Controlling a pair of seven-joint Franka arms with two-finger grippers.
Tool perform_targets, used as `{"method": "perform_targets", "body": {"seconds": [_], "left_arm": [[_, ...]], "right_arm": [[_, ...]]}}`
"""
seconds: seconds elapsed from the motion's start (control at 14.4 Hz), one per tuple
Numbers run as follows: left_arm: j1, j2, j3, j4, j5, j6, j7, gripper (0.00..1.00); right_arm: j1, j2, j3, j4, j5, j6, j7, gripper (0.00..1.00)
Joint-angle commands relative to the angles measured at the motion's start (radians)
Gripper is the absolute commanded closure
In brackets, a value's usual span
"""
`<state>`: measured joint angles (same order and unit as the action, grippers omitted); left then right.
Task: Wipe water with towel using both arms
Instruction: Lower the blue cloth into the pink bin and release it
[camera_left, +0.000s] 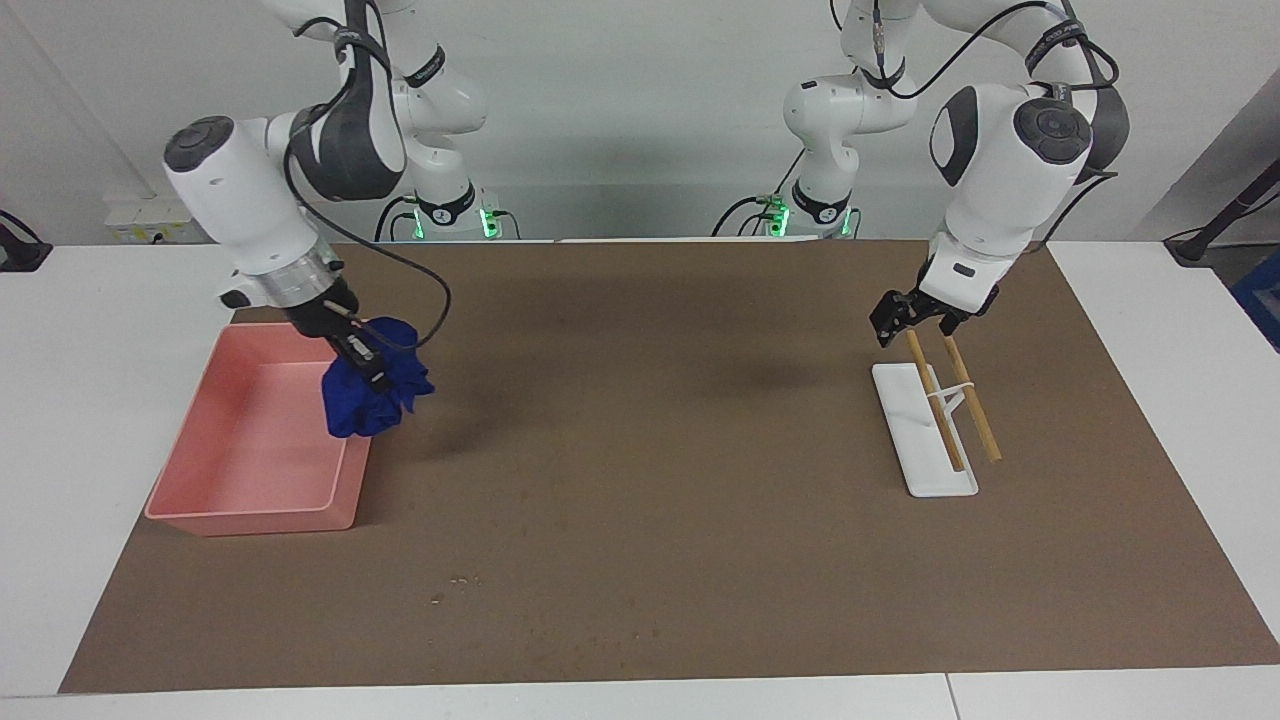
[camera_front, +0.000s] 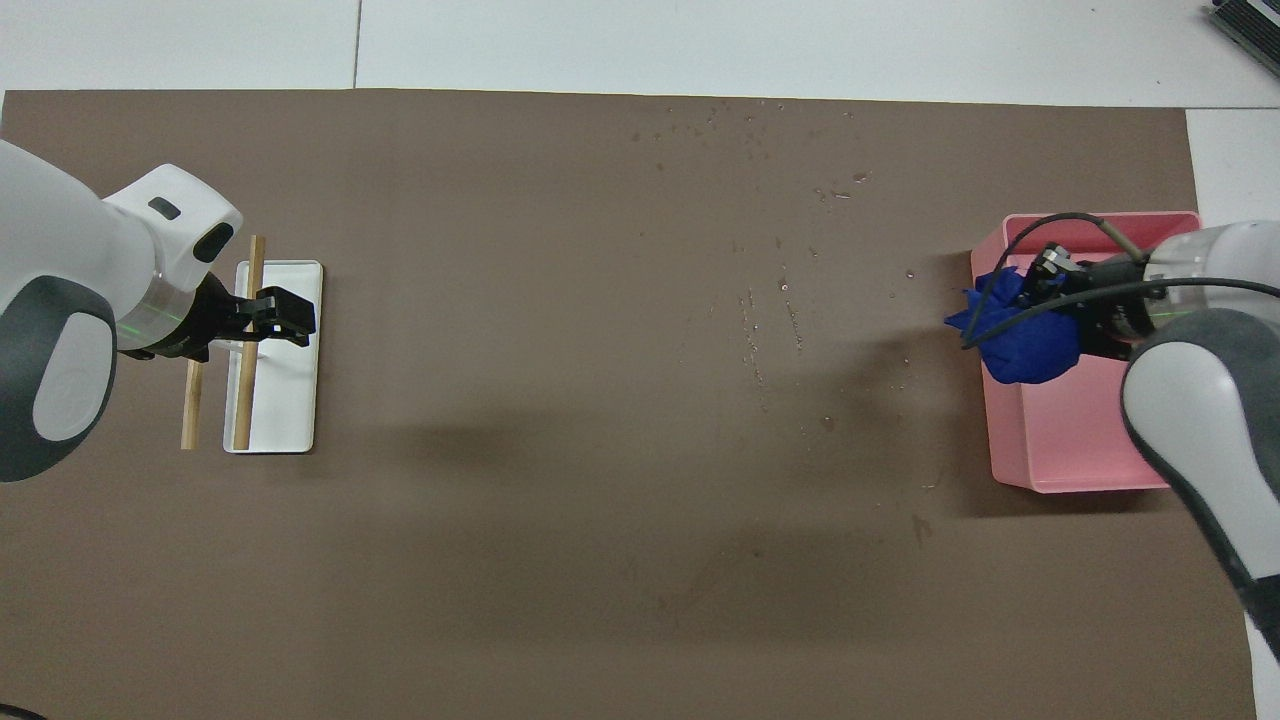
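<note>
The deep blue towel (camera_left: 372, 395) (camera_front: 1022, 345) hangs bunched in the air over the pink tray's rim, on the side toward the table's middle. My right gripper (camera_left: 368, 372) (camera_front: 1045, 305) is shut on it from above. Fine water droplets (camera_front: 762, 330) (camera_left: 455, 583) speckle the brown mat from its middle out to the edge farthest from the robots. My left gripper (camera_left: 908, 318) (camera_front: 283, 312) hovers open and holds nothing, over a white rack.
The pink tray (camera_left: 250, 520) (camera_front: 1060, 475) sits at the right arm's end of the table. At the left arm's end, a white rack (camera_left: 922, 455) (camera_front: 287, 410) carries two wooden sticks (camera_left: 975, 412) (camera_front: 243, 400). A brown mat (camera_left: 680, 500) covers the table.
</note>
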<state>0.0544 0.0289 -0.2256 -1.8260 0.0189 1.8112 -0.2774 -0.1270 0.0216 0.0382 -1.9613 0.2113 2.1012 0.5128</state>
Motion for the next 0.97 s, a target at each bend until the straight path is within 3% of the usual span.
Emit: {"method": "perform_targets", "body": {"seconds": [0.0, 0.35, 0.56, 0.63, 0.7, 0.9], "left_arm": [[-0.013, -0.018, 0.011, 0.002, 0.015, -0.016, -0.016, 0.0], [-0.012, -0.02, 0.011, 0.004, 0.015, -0.01, -0.017, 0.0], [-0.013, -0.02, 0.011, 0.004, 0.015, -0.009, -0.019, 0.0], [-0.013, -0.02, 0.011, 0.002, 0.015, -0.01, -0.019, 0.0], [-0.013, -0.021, 0.011, 0.001, 0.013, -0.01, -0.019, 0.0], [-0.012, -0.02, 0.011, 0.002, 0.015, -0.009, -0.019, 0.0]], "right_arm": [[-0.126, 0.015, 0.012, -0.017, -0.007, -0.017, -0.237, 1.0], [-0.278, 0.069, 0.011, -0.14, -0.016, 0.035, -0.526, 1.0], [-0.293, 0.06, 0.012, -0.22, -0.021, 0.069, -0.583, 1.0], [-0.293, 0.06, 0.012, -0.218, -0.021, 0.071, -0.58, 0.48], [-0.293, 0.06, 0.012, -0.217, -0.021, 0.066, -0.583, 0.04], [-0.283, 0.06, 0.022, -0.173, -0.023, 0.062, -0.588, 0.0]]}}
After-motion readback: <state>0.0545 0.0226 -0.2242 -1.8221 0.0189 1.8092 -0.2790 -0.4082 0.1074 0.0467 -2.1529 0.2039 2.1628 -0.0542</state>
